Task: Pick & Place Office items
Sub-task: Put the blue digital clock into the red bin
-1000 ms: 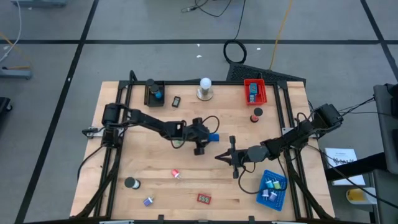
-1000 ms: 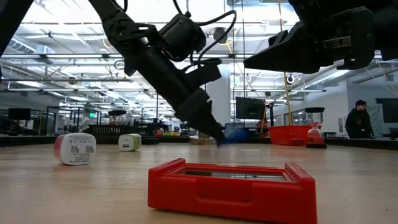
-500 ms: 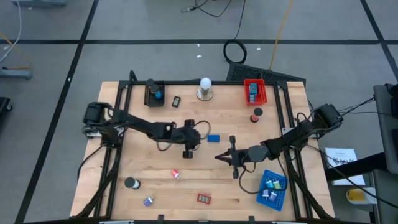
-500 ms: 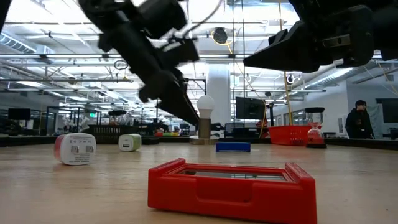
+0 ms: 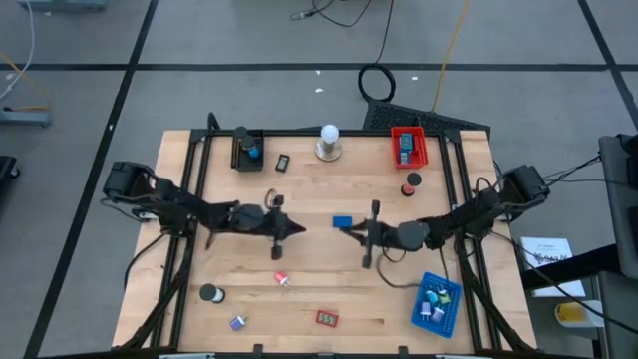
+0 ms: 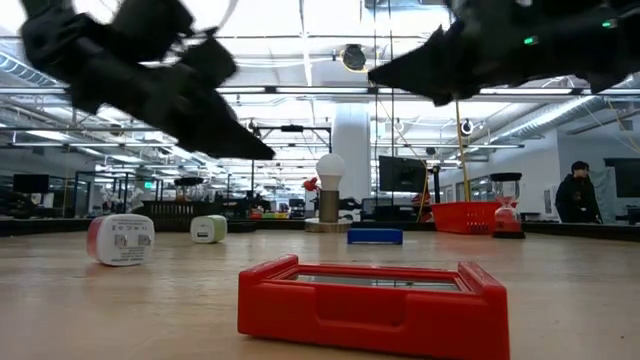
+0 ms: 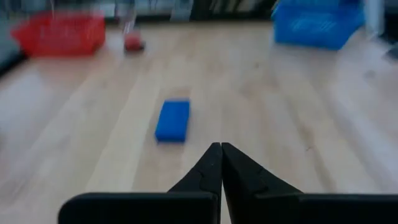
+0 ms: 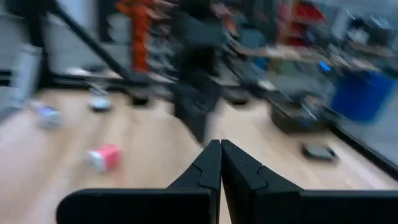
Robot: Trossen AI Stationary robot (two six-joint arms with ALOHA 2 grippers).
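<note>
A flat blue block (image 5: 343, 221) lies on the table's middle, seen also in the left wrist view (image 7: 173, 120) and the low view (image 6: 375, 236); no gripper touches it. My left gripper (image 5: 302, 230) hangs shut to its left, above the wood, its fingertips (image 7: 221, 148) pointing at the block from a distance. My right gripper (image 5: 337, 226) is shut too and hovers high over the block's near right side (image 6: 372, 75). Other office items lie loose: a red-and-white piece (image 5: 282, 279), a black roll (image 5: 210, 293), a purple piece (image 5: 238, 322) and a red flat piece (image 5: 327, 318).
A black tray (image 5: 247, 150), a white ball on a grey base (image 5: 328, 142) and a red tray (image 5: 407, 146) stand along the far edge. A red roll (image 5: 411, 183) sits near the red tray. A blue tray (image 5: 436, 302) with several pieces lies near right. A person (image 6: 580, 192) stands beyond the table.
My left gripper has drawn back from the blue block toward the table's left edge, rising and tipping toward level. The block, tilted up at that gripper's fingers before, now lies flat on the table, let go. My right gripper has swung a little toward the far edge, nearer the block, and rolled.
</note>
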